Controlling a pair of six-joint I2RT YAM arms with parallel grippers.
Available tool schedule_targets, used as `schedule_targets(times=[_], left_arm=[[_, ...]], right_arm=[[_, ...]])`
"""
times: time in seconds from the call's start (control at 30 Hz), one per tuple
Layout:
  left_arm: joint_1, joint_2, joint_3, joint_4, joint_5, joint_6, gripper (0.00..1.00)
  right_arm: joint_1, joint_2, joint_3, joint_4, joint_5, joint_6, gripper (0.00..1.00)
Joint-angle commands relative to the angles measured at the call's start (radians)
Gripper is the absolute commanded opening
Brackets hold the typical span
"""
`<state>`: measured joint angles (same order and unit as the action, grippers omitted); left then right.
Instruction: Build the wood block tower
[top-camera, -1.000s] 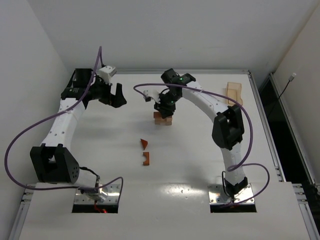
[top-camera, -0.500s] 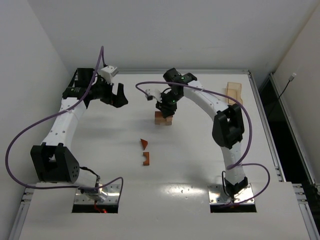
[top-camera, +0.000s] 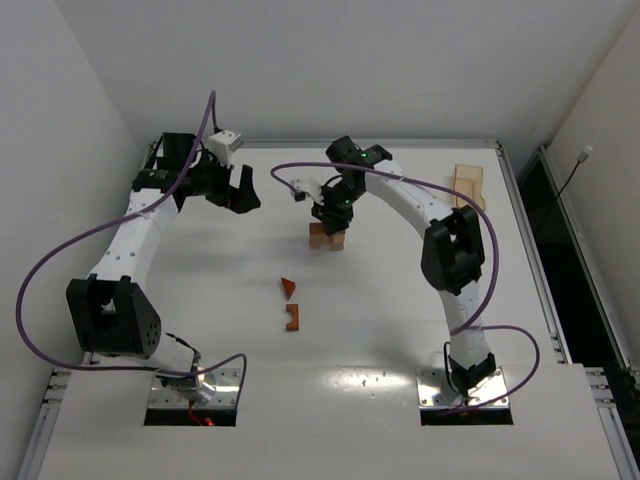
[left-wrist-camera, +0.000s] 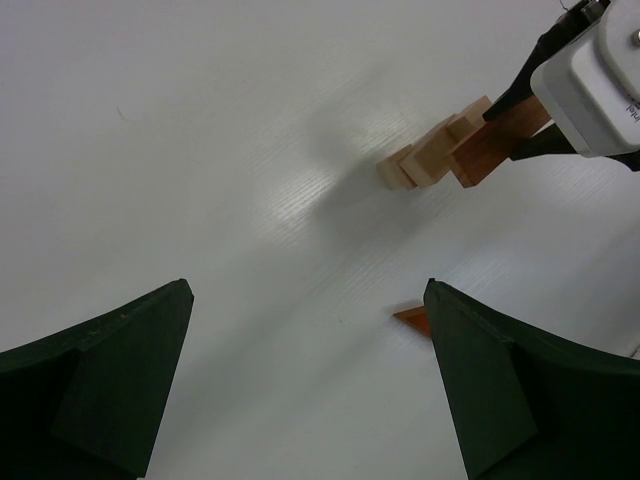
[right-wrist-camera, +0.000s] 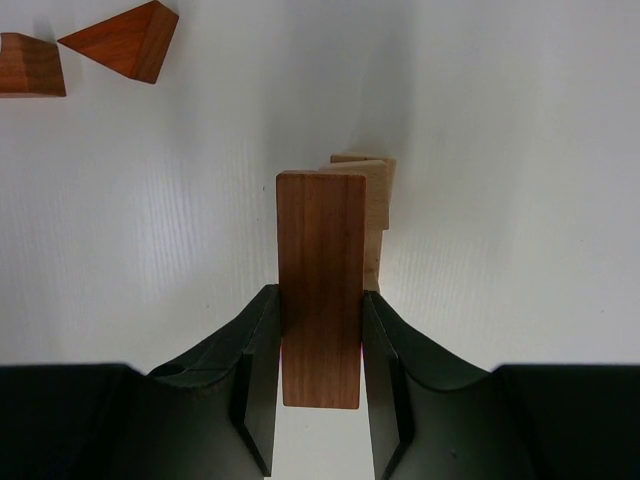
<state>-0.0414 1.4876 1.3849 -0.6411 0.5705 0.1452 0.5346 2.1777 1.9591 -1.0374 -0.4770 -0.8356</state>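
Clamping a smooth reddish-brown bar (right-wrist-camera: 320, 250), long axis running out along its fingers (right-wrist-camera: 255, 360), your right gripper (right-wrist-camera: 320, 300) hovers over the tan wood block tower (right-wrist-camera: 374, 195); left gripper (left-wrist-camera: 308, 290) gapes wide.

My gripper (right-wrist-camera: 320, 303) clamps a reddish-brown bar (right-wrist-camera: 320, 250) between its two dark fingers, the bar's long side running away from me. Tan pieces of the tower (right-wrist-camera: 376, 195) show just past its far end, to the right. At the upper left a triangle (right-wrist-camera: 125, 40) lies on the white table (right-wrist-camera: 500, 150), with another brown block (right-wrist-camera: 28, 65) just beside it, cut by the frame's edge.
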Motion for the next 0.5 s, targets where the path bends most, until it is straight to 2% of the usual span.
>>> schedule_targets(times=[0.0,0.47], left_arm=[[-0.012,-0.004,0.043,0.02,0.002,-0.006,1.0],[-0.012,0.014,0.074,0.001,-0.021,0.004,1.0]], right_arm=[[-0.021,0.008,0.044,-0.006,-0.045,-0.025,0.0],[-0.021,0.047,0.064,-0.006,-0.072,-0.025,0.0]])
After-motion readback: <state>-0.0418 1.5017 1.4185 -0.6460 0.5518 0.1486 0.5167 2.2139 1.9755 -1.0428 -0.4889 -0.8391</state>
